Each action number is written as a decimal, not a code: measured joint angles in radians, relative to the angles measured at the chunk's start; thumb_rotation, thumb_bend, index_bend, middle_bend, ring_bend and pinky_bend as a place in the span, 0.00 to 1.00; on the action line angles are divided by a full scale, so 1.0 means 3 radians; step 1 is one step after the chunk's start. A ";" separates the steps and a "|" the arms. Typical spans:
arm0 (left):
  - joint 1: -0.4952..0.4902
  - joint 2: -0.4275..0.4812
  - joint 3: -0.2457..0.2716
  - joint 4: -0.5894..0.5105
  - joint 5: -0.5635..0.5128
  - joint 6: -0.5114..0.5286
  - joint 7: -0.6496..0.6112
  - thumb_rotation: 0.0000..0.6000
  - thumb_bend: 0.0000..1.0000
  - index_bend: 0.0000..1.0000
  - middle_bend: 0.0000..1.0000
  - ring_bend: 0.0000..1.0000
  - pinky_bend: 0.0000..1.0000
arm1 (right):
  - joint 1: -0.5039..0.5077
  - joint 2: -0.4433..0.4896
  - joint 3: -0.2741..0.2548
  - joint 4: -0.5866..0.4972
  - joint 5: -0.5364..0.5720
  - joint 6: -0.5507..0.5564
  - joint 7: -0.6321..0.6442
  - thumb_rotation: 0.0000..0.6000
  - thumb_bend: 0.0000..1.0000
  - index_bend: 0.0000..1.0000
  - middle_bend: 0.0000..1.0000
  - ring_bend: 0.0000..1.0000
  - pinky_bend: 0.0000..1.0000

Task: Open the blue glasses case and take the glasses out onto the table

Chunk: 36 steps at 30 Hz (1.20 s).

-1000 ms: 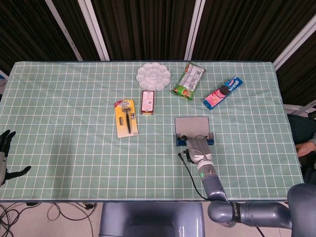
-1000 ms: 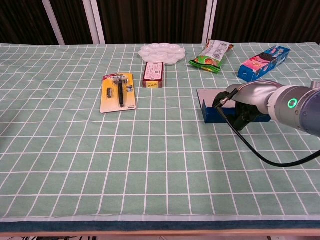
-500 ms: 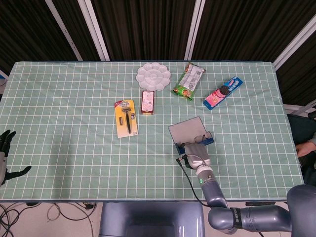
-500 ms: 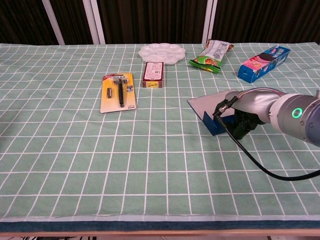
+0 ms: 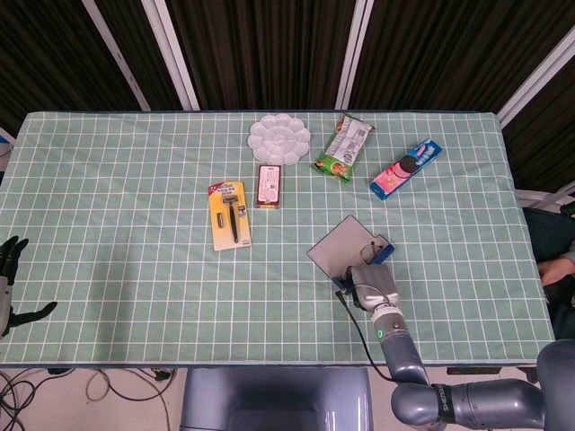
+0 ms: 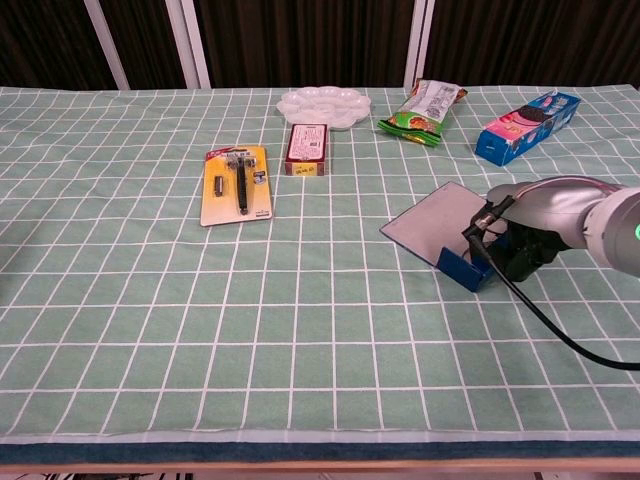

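The blue glasses case (image 5: 382, 245) (image 6: 466, 269) lies open right of the table's middle. Its grey-lined lid (image 5: 340, 247) (image 6: 438, 220) lies flat, turned at an angle to the grid. A thin glasses frame (image 5: 370, 250) shows just inside the base. My right hand (image 5: 373, 286) (image 6: 536, 218) sits over the near end of the base, its dark fingers curled down around the base wall; the contact itself is hidden. My left hand (image 5: 11, 285) hangs off the table's left edge, fingers spread, holding nothing.
A razor pack (image 5: 228, 214) and a red box (image 5: 269, 185) lie left of the case. A white palette (image 5: 279, 138), a green snack bag (image 5: 342, 146) and a blue cookie box (image 5: 406, 167) line the far side. A black cable (image 6: 540, 315) trails from my right wrist.
The case has swung round and slid toward the near right with my right hand; its lid now lies diagonal. The left hand has not moved.
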 measured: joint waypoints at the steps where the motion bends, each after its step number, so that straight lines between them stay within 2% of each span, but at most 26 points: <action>1: 0.0000 0.0000 0.0000 0.0000 0.0000 0.0000 0.0000 1.00 0.04 0.00 0.00 0.00 0.00 | -0.0008 0.0013 -0.0013 -0.0005 -0.0002 0.0009 -0.0007 1.00 0.79 0.44 1.00 1.00 1.00; 13: 0.0011 0.0011 -0.0001 -0.0014 -0.0016 0.0003 -0.0018 1.00 0.04 0.00 0.00 0.00 0.00 | -0.0076 0.0172 -0.0144 -0.0046 0.0043 0.0185 -0.0219 1.00 0.79 0.44 1.00 1.00 1.00; 28: 0.0023 0.0026 -0.0003 -0.0032 -0.0028 0.0005 -0.0043 1.00 0.04 0.00 0.00 0.00 0.00 | -0.0100 0.0260 -0.0140 0.0046 0.0238 0.0316 -0.0463 1.00 0.78 0.44 1.00 1.00 1.00; 32: 0.0023 0.0028 -0.0003 -0.0032 -0.0032 0.0000 -0.0045 1.00 0.04 0.00 0.00 0.00 0.00 | -0.0126 0.0264 -0.0089 0.0002 0.0208 0.0353 -0.0398 1.00 0.64 0.42 1.00 1.00 1.00; 36: 0.0024 0.0026 -0.0001 -0.0030 -0.0029 0.0000 -0.0046 1.00 0.04 0.00 0.00 0.00 0.00 | -0.0161 0.0262 0.0013 -0.0090 0.0126 0.0373 -0.0236 1.00 0.41 0.31 1.00 1.00 1.00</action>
